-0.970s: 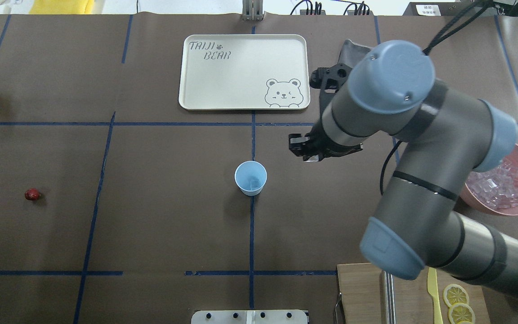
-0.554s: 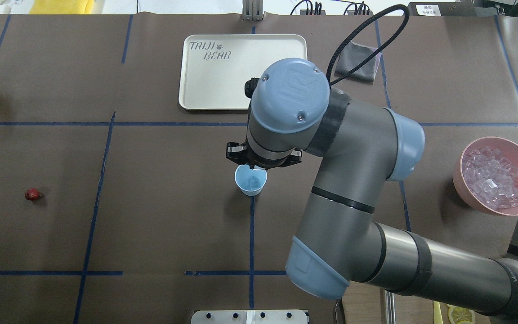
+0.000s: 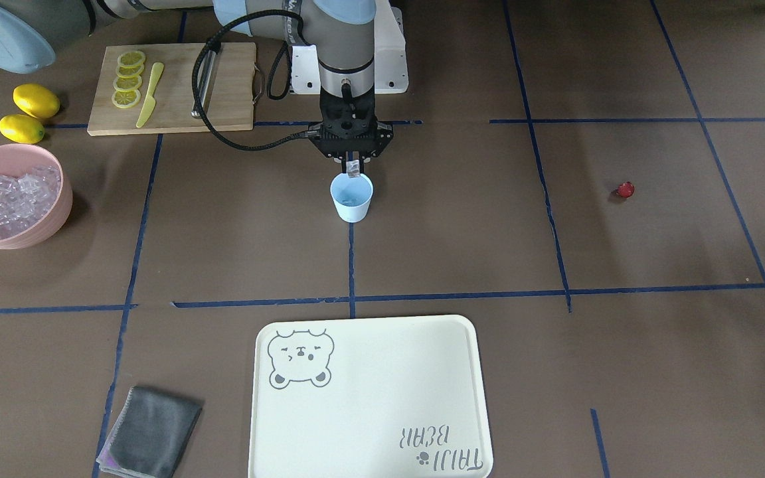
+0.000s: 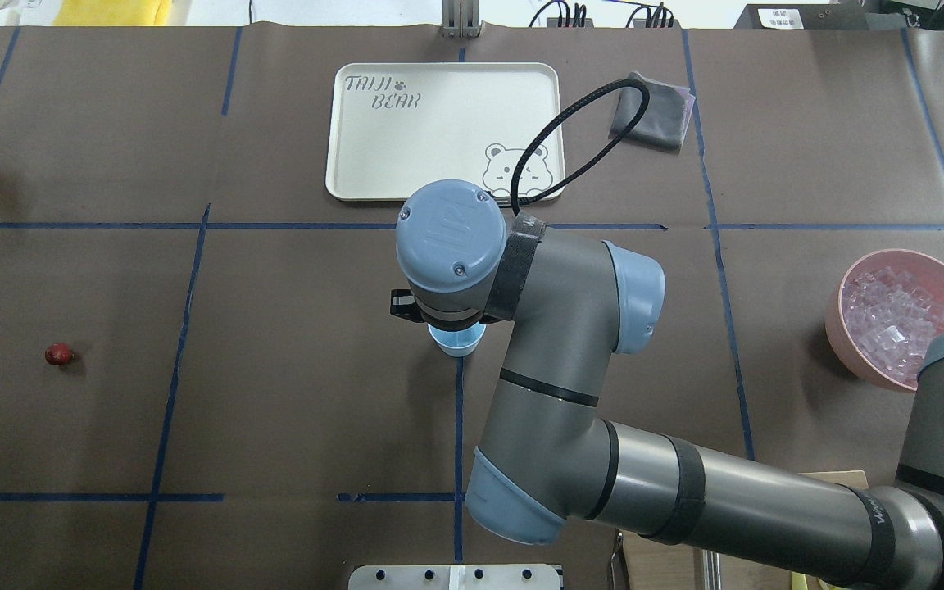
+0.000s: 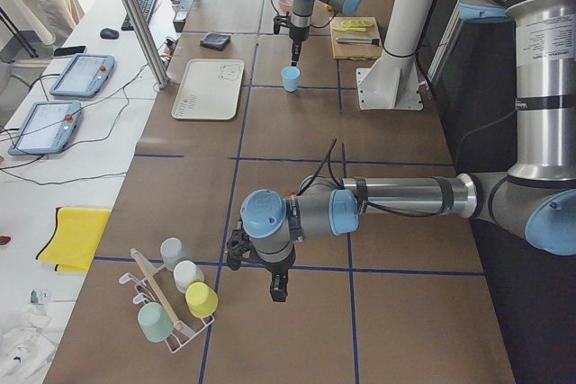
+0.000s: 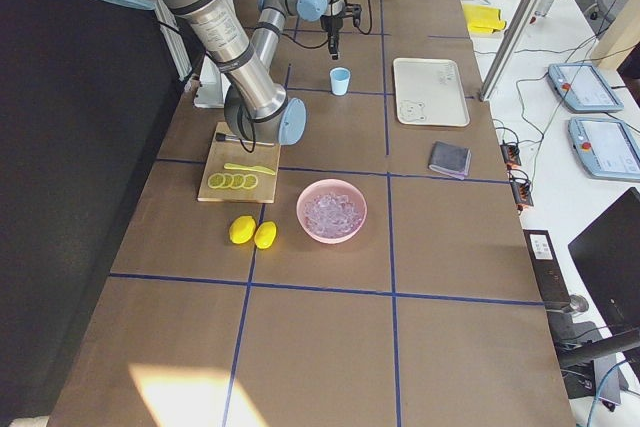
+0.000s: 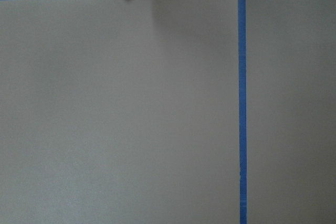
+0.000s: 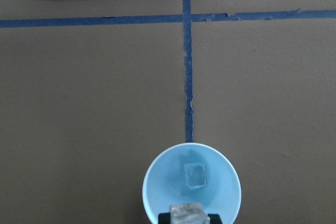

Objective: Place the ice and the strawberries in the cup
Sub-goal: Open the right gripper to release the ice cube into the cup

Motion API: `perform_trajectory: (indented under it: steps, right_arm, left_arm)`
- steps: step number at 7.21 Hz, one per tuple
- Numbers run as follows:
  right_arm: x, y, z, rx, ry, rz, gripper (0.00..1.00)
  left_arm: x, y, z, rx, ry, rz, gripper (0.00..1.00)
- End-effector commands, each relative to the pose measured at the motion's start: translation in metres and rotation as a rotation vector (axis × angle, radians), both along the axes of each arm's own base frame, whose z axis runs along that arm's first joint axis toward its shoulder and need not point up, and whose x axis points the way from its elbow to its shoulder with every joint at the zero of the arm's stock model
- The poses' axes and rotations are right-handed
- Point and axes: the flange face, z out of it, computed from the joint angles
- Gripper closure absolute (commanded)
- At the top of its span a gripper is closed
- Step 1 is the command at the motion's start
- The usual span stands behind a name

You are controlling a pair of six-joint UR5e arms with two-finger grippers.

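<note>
Ice cube (image 8: 187, 213) hung pinched in the right gripper (image 3: 353, 166) just above the blue cup (image 3: 351, 199)
A second cube (image 8: 196, 176) lay inside the cup; the strawberry (image 3: 624, 190) sat well apart, and spare ice (image 3: 4, 199) filled the pink bowl (image 3: 54, 222). Whether the left gripper (image 5: 278, 290) was open or closed could not be told

Overhead and front cameras face each other over the table (image 3: 555, 265), both showing the cup (image 3: 351, 199).

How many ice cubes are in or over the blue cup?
2: one clear ice cube lies inside the light blue plastic cup; a second cube is pinched in the right gripper above it.
</note>
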Motion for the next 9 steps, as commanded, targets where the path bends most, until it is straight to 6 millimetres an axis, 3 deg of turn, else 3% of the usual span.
perform_trajectory:
  steps: [1, 2, 3, 7, 8, 9]
  right_arm:
    - [-0.008, -0.003, 0.008, 0.001, 0.004, 0.0, 0.95]
    - [-0.008, -0.004, 0.01, 0.01, 0.01, -0.005, 0.36]
    - [-0.005, -0.005, 0.007, 0.031, 0.011, 0.008, 0.0]
    - [-0.002, -0.005, 0.003, 0.038, 0.003, 0.008, 0.0]
    - [0.011, -0.01, -0.005, 0.04, -0.018, 0.014, 0.0]
    - [0.038, -0.024, -0.008, 0.039, -0.027, 0.004, 0.0]
  left_arm:
    - [0.0, 0.0, 0.0, 0.0, 0.0, 0.0, 0.0]
    - [0.0, 0.0, 0.0, 0.002, 0.0, 0.0, 0.0]
    - [0.0, 0.0, 0.0, 0.002, 0.0, 0.0, 0.0]
    - [0.0, 0.0, 0.0, 0.002, 0.0, 0.0, 0.0]
    - [0.0, 0.0, 0.001, 0.0, 0.0, 0.0, 0.0]
    - [0.0, 0.0, 0.001, 0.0, 0.0, 0.0, 0.0]
